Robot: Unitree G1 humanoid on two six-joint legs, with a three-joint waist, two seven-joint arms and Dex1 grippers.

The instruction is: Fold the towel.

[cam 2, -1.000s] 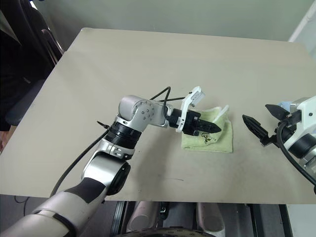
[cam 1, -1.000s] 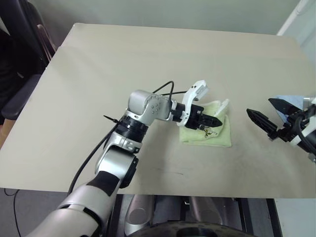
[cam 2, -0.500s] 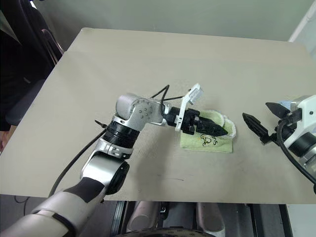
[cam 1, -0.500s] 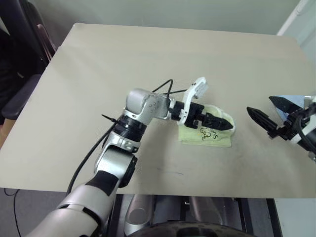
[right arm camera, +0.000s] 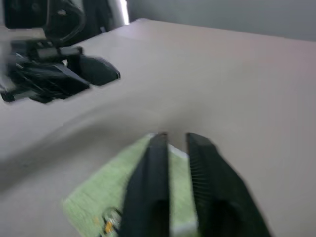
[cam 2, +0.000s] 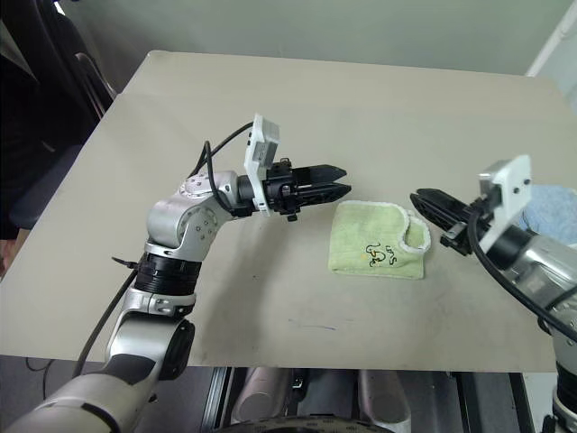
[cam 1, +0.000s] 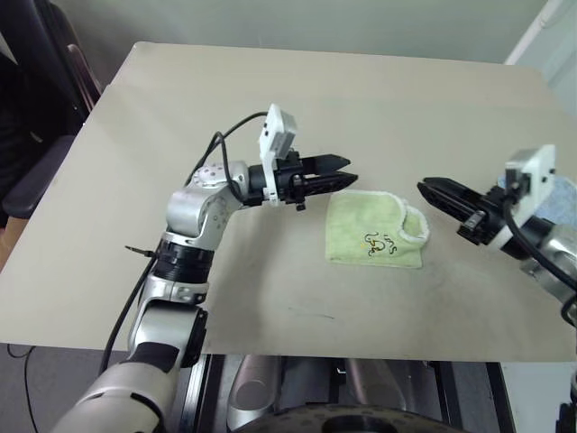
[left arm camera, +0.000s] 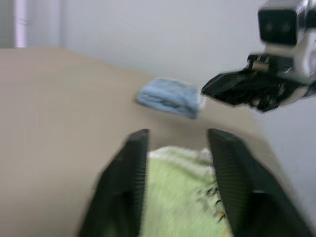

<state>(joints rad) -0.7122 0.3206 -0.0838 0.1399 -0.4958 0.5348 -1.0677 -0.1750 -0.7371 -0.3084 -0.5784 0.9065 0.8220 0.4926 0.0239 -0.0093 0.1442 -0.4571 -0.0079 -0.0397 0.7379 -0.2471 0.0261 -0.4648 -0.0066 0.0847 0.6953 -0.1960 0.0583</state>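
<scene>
The towel (cam 1: 374, 230), folded small on the table (cam 1: 270, 99) between the empty, part-open left hand (cam 1: 341, 178) and closed right hand (cam 1: 435, 190), looks soft, light, floppy: best pinched at an edge.

Silver, jointed arms with black collars end in a left gripper (cam 1: 345, 178) and right gripper (cam 1: 422, 186) of black ribbed fingers; white camera mounts, black cables.
</scene>
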